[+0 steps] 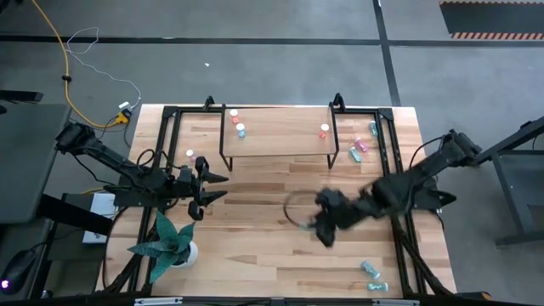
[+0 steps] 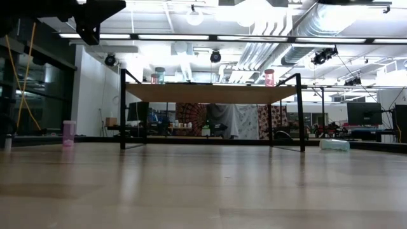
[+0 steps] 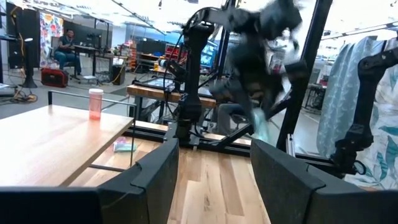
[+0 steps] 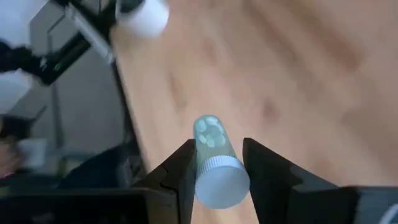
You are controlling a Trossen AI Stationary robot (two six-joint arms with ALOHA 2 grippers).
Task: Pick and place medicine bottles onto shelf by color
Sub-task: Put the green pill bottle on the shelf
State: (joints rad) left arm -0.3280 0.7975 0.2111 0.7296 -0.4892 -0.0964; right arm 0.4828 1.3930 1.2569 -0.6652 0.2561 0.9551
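Note:
My right gripper (image 4: 214, 163) is shut on a teal medicine bottle (image 4: 210, 134) with a white cap. In the high view it hovers over the table's middle (image 1: 325, 228), in front of the shelf (image 1: 280, 144). The shelf carries a red bottle (image 1: 234, 113), a blue one (image 1: 240, 130) and another red one (image 1: 324, 130), all upright. My left gripper (image 1: 219, 188) waits open near the shelf's left front leg, touching nothing. A pink bottle (image 1: 191, 155) stands on the table left of the shelf. More bottles lie right of the shelf (image 1: 361, 146) and at the near right corner (image 1: 370, 269). My right gripper pinches the teal bottle between its two fingers, on the body just below the white cap (image 4: 221, 182). The bottle lies along the fingers, cap toward the wrist, its bottom end (image 4: 208, 124) sticking out past the fingertips. It is lifted clear of the table.
A white pot with a green plant (image 1: 170, 242) stands at the table's near left. Black frame rails (image 1: 395, 170) run along the table's right and left sides. In the low view the shelf (image 2: 210, 92) stands across the middle, with a pink bottle (image 2: 68, 132) left of it.

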